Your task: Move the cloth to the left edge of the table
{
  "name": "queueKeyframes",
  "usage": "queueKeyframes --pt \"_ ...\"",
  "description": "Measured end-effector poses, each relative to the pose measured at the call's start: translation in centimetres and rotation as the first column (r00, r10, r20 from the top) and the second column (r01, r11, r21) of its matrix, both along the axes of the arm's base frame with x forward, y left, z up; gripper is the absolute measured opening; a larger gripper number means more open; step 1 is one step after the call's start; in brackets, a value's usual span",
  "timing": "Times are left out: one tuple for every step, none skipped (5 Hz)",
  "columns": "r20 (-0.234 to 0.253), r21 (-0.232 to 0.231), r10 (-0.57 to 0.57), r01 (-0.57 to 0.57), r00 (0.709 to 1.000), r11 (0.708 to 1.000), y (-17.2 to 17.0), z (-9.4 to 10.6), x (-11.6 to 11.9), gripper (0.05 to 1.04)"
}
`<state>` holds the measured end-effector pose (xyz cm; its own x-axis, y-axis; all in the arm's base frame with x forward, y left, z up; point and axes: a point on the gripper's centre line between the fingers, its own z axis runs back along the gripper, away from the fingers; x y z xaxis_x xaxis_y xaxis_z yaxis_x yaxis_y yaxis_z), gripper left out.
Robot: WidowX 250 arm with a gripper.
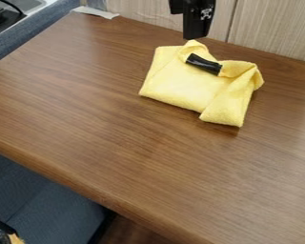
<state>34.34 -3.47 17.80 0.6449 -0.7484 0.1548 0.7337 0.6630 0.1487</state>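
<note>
Loosely folded, fuzzy yellow cloth (pixel 180 86) on glossy, wood-grained table (pixel 97 124).

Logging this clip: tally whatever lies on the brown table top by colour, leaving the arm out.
Yellow: 1 (cloth)
Black: 1 (small piece on the cloth, kind unclear)
Pale grey: 1 (thin strip at the far left corner)
Total: 3
</note>
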Motion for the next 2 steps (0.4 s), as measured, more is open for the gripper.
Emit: queueKeyframes --pt "-0.029 0.003 0.000 0.000 1.000 1.000 -0.1 -1.1 0.1 1.001" --pt "-0.054 0.003 -0.021 0.022 0.998 1.000 -1.0 -3.2 0.7 1.001"
